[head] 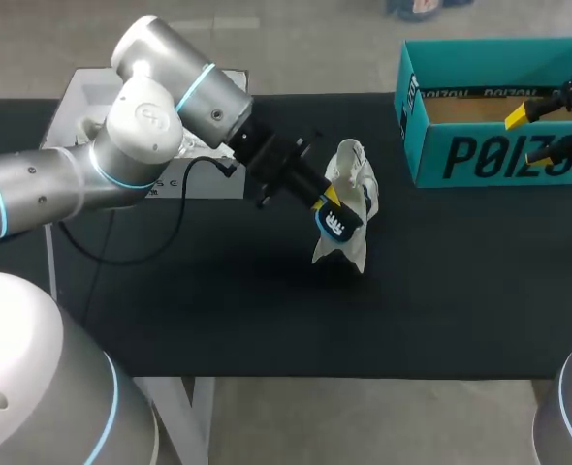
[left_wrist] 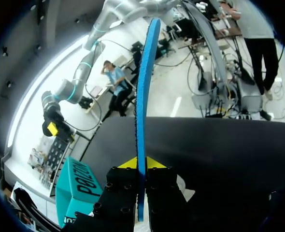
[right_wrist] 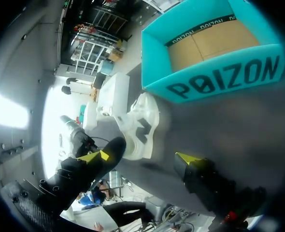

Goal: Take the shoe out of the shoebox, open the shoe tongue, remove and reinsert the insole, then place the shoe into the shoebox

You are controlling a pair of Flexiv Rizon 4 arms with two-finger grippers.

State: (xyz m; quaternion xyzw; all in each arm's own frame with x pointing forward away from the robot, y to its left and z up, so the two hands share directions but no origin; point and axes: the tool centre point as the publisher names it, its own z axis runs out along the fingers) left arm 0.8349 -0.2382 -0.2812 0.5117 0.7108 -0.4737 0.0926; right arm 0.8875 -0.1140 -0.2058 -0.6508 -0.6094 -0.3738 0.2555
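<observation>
Left fingers (left_wrist: 127,164) pinch the blue insole (left_wrist: 143,96) edge-on, just beside the white shoe (head: 352,184) on the worktop (head: 218,310). Looks staged for reinsertion. Right fingers (right_wrist: 98,155) are spread wide and hold nothing, parked over the shoebox (head: 480,160) rim, likely out of the way.

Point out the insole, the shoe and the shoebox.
insole (left_wrist: 143,96), left wrist view, its blue edge.
shoe (head: 356,182), head view, its white upper.
shoebox (head: 499,155), head view, its teal front wall.
</observation>
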